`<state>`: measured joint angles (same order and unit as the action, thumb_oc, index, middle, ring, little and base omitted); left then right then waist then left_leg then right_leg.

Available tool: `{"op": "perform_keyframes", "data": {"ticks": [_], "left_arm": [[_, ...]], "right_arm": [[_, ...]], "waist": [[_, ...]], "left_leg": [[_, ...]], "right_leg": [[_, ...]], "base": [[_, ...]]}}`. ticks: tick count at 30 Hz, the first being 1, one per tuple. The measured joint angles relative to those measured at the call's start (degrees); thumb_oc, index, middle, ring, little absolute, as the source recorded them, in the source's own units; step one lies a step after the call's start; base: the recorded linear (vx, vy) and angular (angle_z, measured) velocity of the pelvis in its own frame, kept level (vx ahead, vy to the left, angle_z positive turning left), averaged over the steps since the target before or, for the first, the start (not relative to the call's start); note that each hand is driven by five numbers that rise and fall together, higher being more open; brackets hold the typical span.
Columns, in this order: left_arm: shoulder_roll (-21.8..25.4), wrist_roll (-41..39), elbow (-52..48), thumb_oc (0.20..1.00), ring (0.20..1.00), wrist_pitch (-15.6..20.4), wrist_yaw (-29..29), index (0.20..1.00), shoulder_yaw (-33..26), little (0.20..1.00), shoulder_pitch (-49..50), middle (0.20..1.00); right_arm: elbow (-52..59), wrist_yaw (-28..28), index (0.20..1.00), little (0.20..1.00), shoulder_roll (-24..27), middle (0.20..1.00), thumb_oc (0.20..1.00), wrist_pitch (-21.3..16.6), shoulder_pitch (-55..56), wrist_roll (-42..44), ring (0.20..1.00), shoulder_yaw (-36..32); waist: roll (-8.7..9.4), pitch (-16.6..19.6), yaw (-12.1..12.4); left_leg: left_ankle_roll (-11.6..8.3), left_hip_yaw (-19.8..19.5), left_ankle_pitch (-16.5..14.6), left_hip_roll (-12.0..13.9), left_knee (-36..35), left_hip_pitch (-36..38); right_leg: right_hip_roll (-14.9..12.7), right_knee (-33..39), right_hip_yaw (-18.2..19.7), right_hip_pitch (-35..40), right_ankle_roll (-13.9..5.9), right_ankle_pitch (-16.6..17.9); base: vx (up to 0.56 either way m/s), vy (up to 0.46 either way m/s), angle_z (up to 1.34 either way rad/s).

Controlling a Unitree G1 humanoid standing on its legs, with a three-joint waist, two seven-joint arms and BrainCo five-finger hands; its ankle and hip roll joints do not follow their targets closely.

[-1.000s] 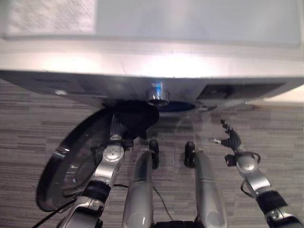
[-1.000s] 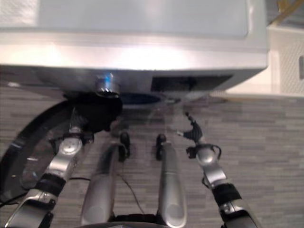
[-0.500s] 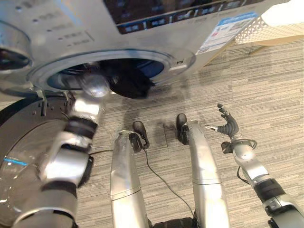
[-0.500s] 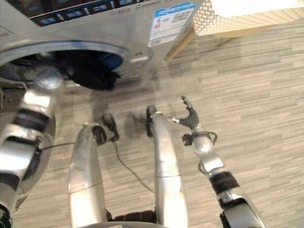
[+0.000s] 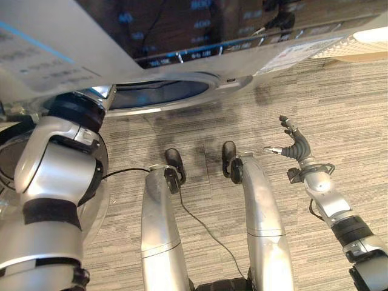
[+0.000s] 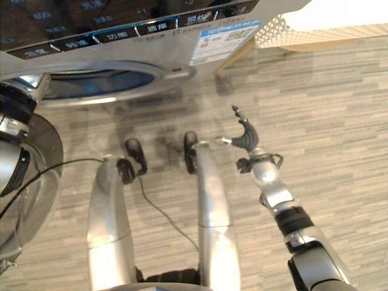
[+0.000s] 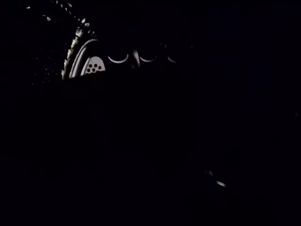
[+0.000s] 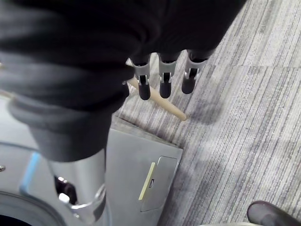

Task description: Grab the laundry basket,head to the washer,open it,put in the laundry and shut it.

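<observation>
The washer (image 5: 182,36) stands before me with its round drum opening (image 5: 163,94) uncovered. Its door (image 6: 45,182) hangs open at the left. My left arm (image 5: 57,176) reaches into the opening, and the left hand is hidden inside. The left wrist view is dark, with a bit of the perforated drum wall (image 7: 92,66) showing. No laundry can be made out at the opening. My right hand (image 5: 295,148) hovers open over the floor at the right, holding nothing, its fingers (image 8: 162,80) slightly bent.
A white perforated container (image 6: 303,27) on wooden legs (image 6: 229,59) stands right of the washer. Grey striped carpet (image 5: 339,97) lies in front and to the right. The washer's lower corner panel (image 8: 146,174) is near my right hand.
The camera has shifted. The dark cloth that hung at the drum's mouth is gone from sight, and my left arm has gone deeper into the drum. The right hand has moved lower.
</observation>
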<state>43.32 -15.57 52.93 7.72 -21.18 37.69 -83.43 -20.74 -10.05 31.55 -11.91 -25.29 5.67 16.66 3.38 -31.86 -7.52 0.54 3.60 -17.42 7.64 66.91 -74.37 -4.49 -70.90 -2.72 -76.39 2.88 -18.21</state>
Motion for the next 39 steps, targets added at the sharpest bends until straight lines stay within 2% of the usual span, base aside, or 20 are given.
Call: {"op": "perform_keyframes", "data": {"ticks": [3,5,6,7,8,9,10,12,14,16,18,19,21,24,26,28,32,35,39], "left_arm": [[-0.4,8.0,1.7,1.0,1.0,-2.8,5.1,1.0,2.5,1.0,0.4,1.0],[-2.5,9.1,0.5,1.0,1.0,-2.7,5.9,1.0,-0.7,1.0,6.1,1.0],[-3.5,9.1,-1.6,1.0,1.0,-2.6,6.0,1.0,-3.6,1.0,11.1,1.0],[-4.6,8.9,-4.8,1.0,1.0,-2.8,5.9,1.0,-7.0,1.0,18.7,1.0],[-4.9,8.8,-14.3,1.0,1.0,-1.9,5.5,1.0,-13.0,1.0,28.4,1.0],[-6.3,6.4,-25.4,1.0,1.0,-0.4,4.9,1.0,-19.6,1.0,39.7,1.0],[-7.8,5.4,-27.3,1.0,1.0,0.0,4.8,1.0,-20.2,1.0,43.6,1.0],[-13.4,5.0,-30.6,1.0,1.0,0.8,4.9,1.0,-24.6,1.0,55.0,1.0],[-17.8,4.7,-31.7,1.0,1.0,1.0,5.8,1.0,-25.7,1.0,65.7,1.0],[-22.9,3.8,-34.3,1.0,1.0,1.3,7.2,1.0,-27.8,1.0,75.0,1.0],[-24.7,2.6,-33.1,1.0,1.0,1.9,9.4,1.0,-27.3,1.0,83.1,1.0],[-24.8,1.4,-29.7,1.0,1.0,2.2,10.5,1.0,-26.3,1.0,86.5,1.0],[-24.2,0.4,-26.9,1.0,1.0,2.1,11.5,1.0,-26.3,1.0,87.7,1.0],[-23.7,0.5,-21.5,1.0,1.0,2.0,13.1,1.0,-26.8,1.0,86.3,1.0],[-24.2,0.5,-17.0,1.0,1.0,1.8,15.0,1.0,-27.2,1.0,87.2,1.0],[-24.1,0.6,-16.6,1.0,1.0,1.7,15.7,1.0,-27.6,1.0,87.6,1.0],[-24.3,1.2,-15.7,1.0,1.0,1.3,16.9,1.0,-28.2,1.0,88.7,1.0],[-24.2,2.3,-15.7,1.0,1.0,1.0,17.2,1.0,-28.4,1.0,89.4,1.0],[-24.2,3.2,-15.8,1.0,1.0,0.9,17.3,1.0,-28.5,1.0,86.5,1.0]], "right_arm": [[-0.1,1.2,1.0,1.0,0.7,1.0,1.0,0.2,0.2,0.0,1.0,-0.4],[-0.2,1.6,1.0,1.0,1.1,1.0,1.0,0.3,0.1,0.0,1.0,-0.5],[-0.8,1.6,1.0,1.0,1.0,1.0,1.0,0.4,1.0,0.0,1.0,-0.3],[-0.7,1.6,1.0,1.0,0.9,1.0,1.0,0.3,4.3,0.0,1.0,0.5],[-0.9,1.4,1.0,1.0,0.9,1.0,1.0,0.4,6.4,0.0,1.0,0.4],[-1.7,1.0,1.0,1.0,-1.0,1.0,1.0,0.9,7.2,-0.1,1.0,-0.8],[-2.5,0.4,1.0,1.0,-1.5,1.0,1.0,1.0,7.5,-0.1,1.0,-0.7],[-5.3,0.3,1.0,1.0,-4.2,1.0,1.0,1.5,7.7,-0.8,1.0,-0.7],[-7.4,0.4,1.0,1.0,-6.5,1.0,1.0,1.9,9.8,-1.3,1.0,-1.1],[-10.7,0.3,1.0,1.0,-8.1,1.0,1.0,3.0,12.1,-1.3,1.0,-2.8],[-14.5,0.5,1.0,1.0,-8.9,1.0,1.0,3.8,15.0,-1.5,1.0,-2.7],[-15.9,0.6,1.0,1.0,-9.2,1.0,1.0,3.8,18.4,-2.4,1.0,-2.6],[-16.3,0.9,1.0,1.0,-9.0,1.0,1.0,3.9,20.4,-3.1,1.0,-2.3],[-19.3,1.6,1.0,1.0,-10.2,1.0,1.0,4.8,19.4,-3.5,1.0,-2.6],[-20.7,2.7,1.0,1.0,-11.3,1.0,1.0,4.7,21.7,-4.6,1.0,-2.8],[-21.3,2.9,1.0,1.0,-11.3,1.0,1.0,4.8,22.7,-5.0,1.0,-3.7],[-22.6,3.3,1.0,1.0,-11.4,1.0,1.0,5.3,24.0,-5.7,1.0,-5.0],[-22.5,3.3,1.0,1.0,-11.3,1.0,1.0,5.5,25.4,-5.7,1.0,-5.4],[-22.6,3.3,1.0,1.0,-11.5,1.0,1.0,5.7,24.3,-5.7,1.0,-4.7]], "waist": [[-0.02,0.0,-0.1],[0.05,0.2,0.1],[-0.04,2.6,0.3],[-0.75,11.3,0.4],[-0.9,13.0,1.3],[-0.93,13.0,2.1],[-0.96,13.0,3.1],[-0.97,13.1,4.8],[-0.68,14.0,6.6],[-0.71,14.1,6.5],[-0.45,14.2,7.3],[-0.27,15.5,7.8],[-0.08,17.8,7.8],[0.07,17.6,7.8],[-0.19,18.8,7.5],[-0.12,19.7,7.6],[-0.58,20.3,7.7],[-1.1,22.4,7.3],[-1.69,22.4,7.4]], "left_leg": [[-0.18,-0.7,0.2,-0.3,0.0,0.9],[-0.78,-1.0,0.5,-0.4,-0.2,3.5],[-0.65,-1.2,0.2,-0.6,-0.5,3.2],[-0.59,-1.4,0.2,-0.9,-1.1,-1.8],[-0.84,-2.7,0.3,-1.5,-0.8,-1.8],[-1.33,-2.9,0.9,-2.1,-2.9,0.1],[-1.53,-2.6,1.2,-2.5,-4.6,1.7],[-1.44,-2.2,3.1,-3.1,-11.3,7.8],[-1.34,-1.3,4.8,-3.6,-18.1,15.1],[-1.41,-1.0,7.5,-5.0,-27.4,24.1],[-1.18,-1.2,9.9,-5.7,-36.6,35.5],[-1.52,-1.4,12.6,-6.4,-43.2,42.5],[-1.41,-1.5,13.7,-6.7,-47.1,45.7],[-1.06,-1.2,15.9,-6.7,-51.8,51.0],[-0.95,-1.0,16.9,-6.6,-58.1,61.4],[-0.82,-0.7,16.2,-6.7,-61.0,64.5],[-0.38,0.9,17.7,-6.6,-66.8,71.7],[0.06,2.3,18.0,-6.9,-68.7,73.5],[0.49,2.8,18.3,-7.3,-65.9,70.3]], "right_leg": [[-0.2,0.0,-0.5,1.3,0.08,0.0],[-0.4,0.1,-0.8,4.0,0.37,-0.3],[-0.6,0.2,-1.0,3.7,0.89,-0.6],[-0.9,0.1,-1.3,-1.2,0.68,-1.2],[-1.5,-0.3,-2.5,-0.6,1.18,-1.1],[-2.1,1.2,-3.1,1.4,1.57,-1.4],[-2.5,2.4,-2.9,2.8,1.42,-1.4],[-2.7,8.3,-3.1,8.7,0.11,-0.8],[-3.1,14.2,-3.5,15.8,-0.62,0.0],[-3.7,21.8,-4.0,24.4,-2.11,2.0],[-3.7,29.9,-5.2,35.4,-2.55,3.8],[-3.9,34.7,-6.1,41.8,-2.87,5.1],[-4.0,38.0,-6.8,45.1,-3.25,5.4],[-3.6,42.4,-7.3,50.3,-3.76,7.8],[-2.6,50.1,-7.5,60.9,-4.69,8.9],[-2.3,52.8,-7.3,63.8,-5.18,8.7],[-1.2,60.5,-6.1,70.7,-5.97,12.2],[-1.1,64.3,-5.1,72.6,-6.68,14.7],[-1.5,60.5,-3.2,68.6,-7.72,16.2]], "base": [[0.0,-0.003,0.06],[-0.01,-0.018,0.05],[-0.03,0.004,0.11],[-0.08,0.005,0.23],[-0.1,0.037,0.38],[-0.1,0.039,0.38],[-0.05,0.042,0.29],[-0.03,0.02,0.2],[0.0,0.014,0.18],[0.07,-0.007,0.19],[0.01,-0.007,0.2],[0.04,0.007,0.26],[0.11,0.019,0.22],[0.17,0.025,-0.01],[0.21,0.058,-0.09],[0.24,0.101,-0.14],[0.14,0.119,-0.25],[-0.18,0.1,-0.3],[-0.24,0.052,-0.2]]}}
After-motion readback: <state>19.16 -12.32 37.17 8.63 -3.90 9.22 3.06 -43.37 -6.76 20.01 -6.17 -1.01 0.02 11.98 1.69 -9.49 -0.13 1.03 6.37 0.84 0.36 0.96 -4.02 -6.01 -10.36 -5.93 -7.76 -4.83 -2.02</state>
